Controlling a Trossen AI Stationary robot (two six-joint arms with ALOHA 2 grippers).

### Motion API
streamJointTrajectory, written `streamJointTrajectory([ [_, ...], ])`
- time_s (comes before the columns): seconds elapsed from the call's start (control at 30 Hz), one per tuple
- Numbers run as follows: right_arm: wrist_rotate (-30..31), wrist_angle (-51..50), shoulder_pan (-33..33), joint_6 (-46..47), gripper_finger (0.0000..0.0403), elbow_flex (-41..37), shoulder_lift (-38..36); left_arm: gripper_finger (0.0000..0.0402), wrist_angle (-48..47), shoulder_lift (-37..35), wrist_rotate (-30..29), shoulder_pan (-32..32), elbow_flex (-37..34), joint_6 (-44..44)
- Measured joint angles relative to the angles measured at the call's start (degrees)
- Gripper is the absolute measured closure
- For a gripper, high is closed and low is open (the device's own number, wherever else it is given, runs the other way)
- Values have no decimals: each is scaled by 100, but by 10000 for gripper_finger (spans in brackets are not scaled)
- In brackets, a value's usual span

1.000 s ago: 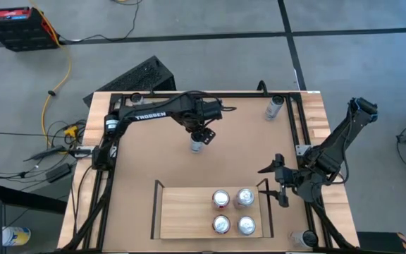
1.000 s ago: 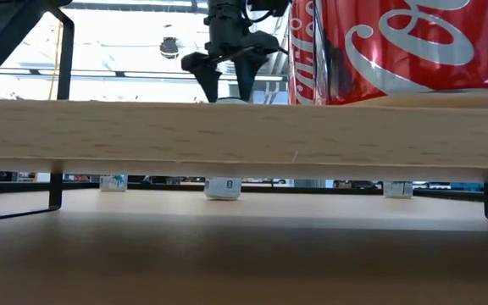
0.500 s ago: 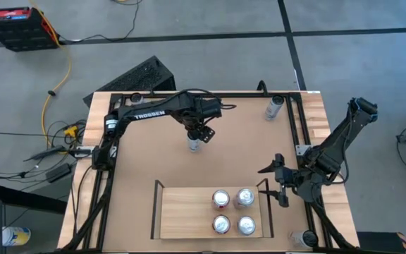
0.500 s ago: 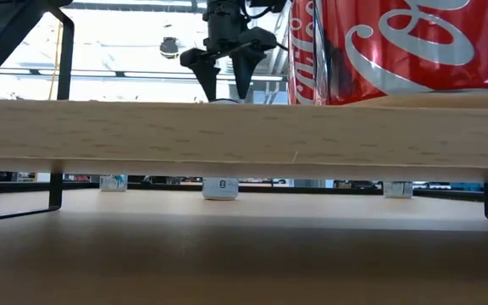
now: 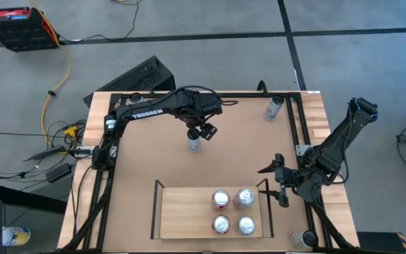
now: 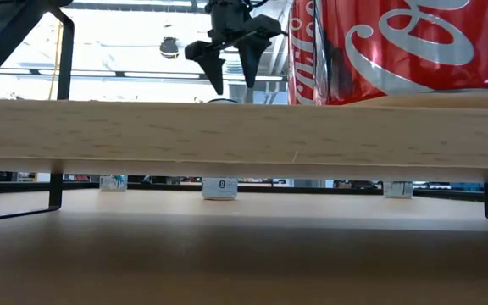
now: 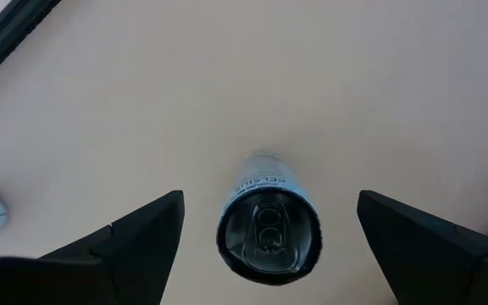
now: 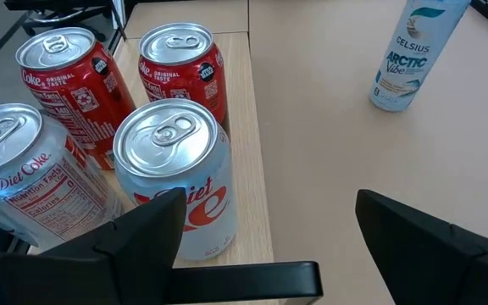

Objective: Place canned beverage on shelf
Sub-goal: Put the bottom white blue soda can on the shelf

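Four cans (image 5: 232, 210) already fill the right half of the shelf (image 5: 183, 212), beside which the right gripper (image 5: 279, 185) waits with jaws spread. Farther back, the left gripper (image 5: 201, 132) has shifted slightly and now hangs over the slim can (image 5: 194, 140) standing mid-table, fingers wide and touching nothing, seemingly lining up a grasp.

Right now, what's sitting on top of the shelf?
Four cans stand on the shelf: two red Coca-Cola cans and two Diet Coke cans. Anything behind them is hidden.
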Motion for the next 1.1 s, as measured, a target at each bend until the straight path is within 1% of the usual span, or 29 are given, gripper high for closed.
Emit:
streamJointTrajectory([
  [0.1,0,0,0,0,33,0,0,64,23,0,28,-25,0,-15],
  [0.27,0,0,0,0,33,0,0,64,176,0,285,-132,0,0],
  [0.43,0,0,0,0,33,0,0,64,310,0,309,-248,0,25],
  [0.53,0,0,0,0,33,0,0,64,291,0,311,-261,0,27],
  [0.97,-2,0,7,2,33,0,0,64,325,-5,670,-240,-28,-9],
  [1.1,-2,0,7,0,33,0,0,64,350,-9,599,-218,-176,56],
])
